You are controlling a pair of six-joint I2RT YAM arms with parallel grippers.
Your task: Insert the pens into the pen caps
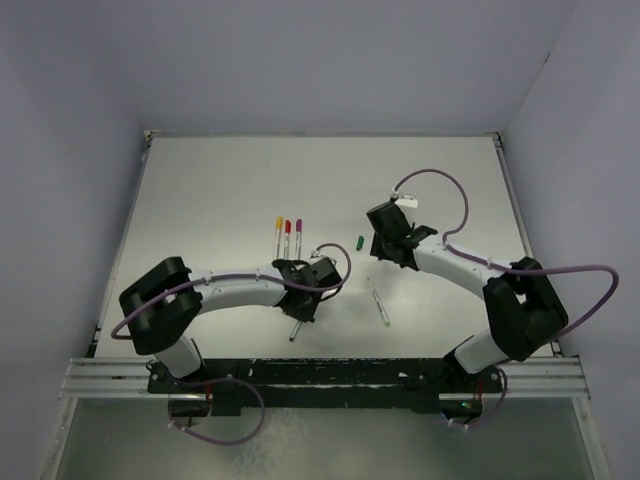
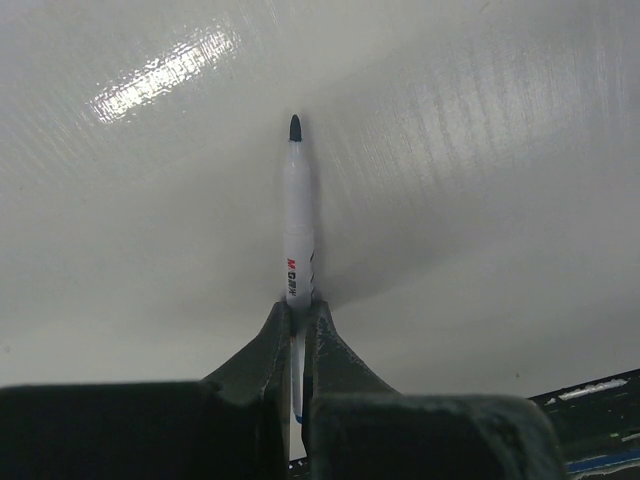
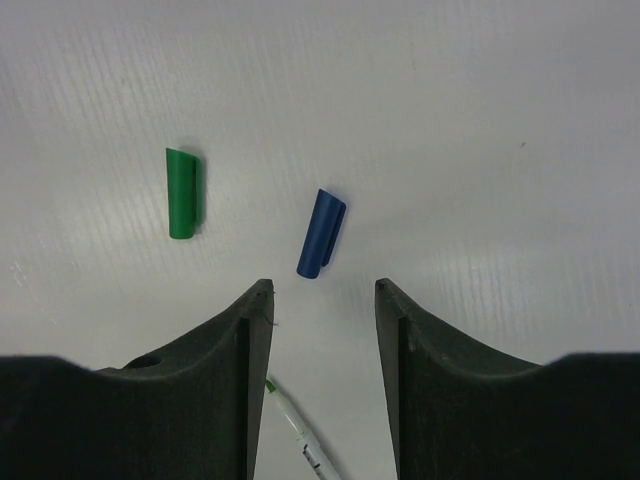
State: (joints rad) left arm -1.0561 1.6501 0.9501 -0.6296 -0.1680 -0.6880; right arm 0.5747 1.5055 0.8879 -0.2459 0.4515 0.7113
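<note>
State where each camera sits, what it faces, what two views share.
Top external: above and behind the robot, looking down at the table; left arm and right arm show.
Left wrist: looks along the left gripper, shut on a pen.
Right wrist: looks down past the open right gripper at a green cap and blue cap.
Shared: green cap, in top external and right wrist.

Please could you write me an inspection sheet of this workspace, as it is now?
Surface: white table, glossy.
Job's things: three pens with yellow, red and purple ends, side by side; blue-tipped pen; green-tipped pen; green cap and blue cap, both loose.
Clutter: nothing seen.
Grippers: left gripper shut on the blue-tipped pen; right gripper open, blue cap just ahead of it.
Cables: purple cables looped along both arms.
Surroundings: pale walls; metal rail at the near edge.
</note>
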